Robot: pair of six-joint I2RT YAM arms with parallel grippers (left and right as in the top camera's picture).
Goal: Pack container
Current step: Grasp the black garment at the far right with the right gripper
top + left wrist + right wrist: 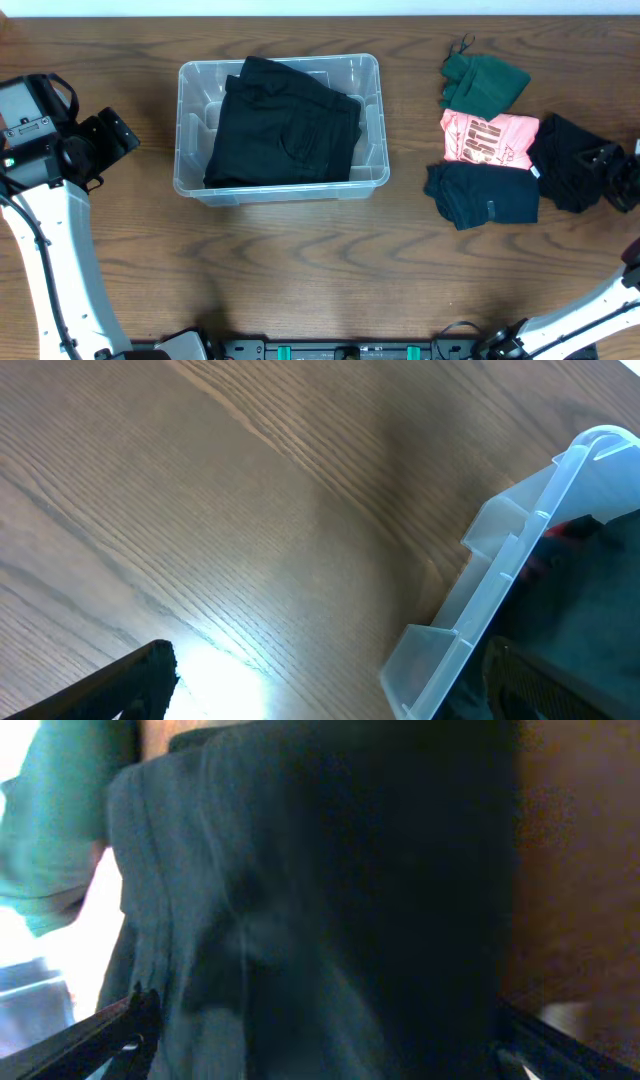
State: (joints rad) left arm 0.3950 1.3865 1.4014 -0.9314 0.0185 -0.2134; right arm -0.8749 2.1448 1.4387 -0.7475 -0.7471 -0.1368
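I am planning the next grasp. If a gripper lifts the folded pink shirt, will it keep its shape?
Probably not: the pink shirt is thin folded cloth, so it would likely unfold and hang. It looks light, lying flat. Its edge meets the dark teal garment, so pulling might drag that one too.

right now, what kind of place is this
Probably a robot lab workbench: a wood-grain table, a clear plastic container holding folded black trousers, a pink shirt nearby, and a white robot arm.
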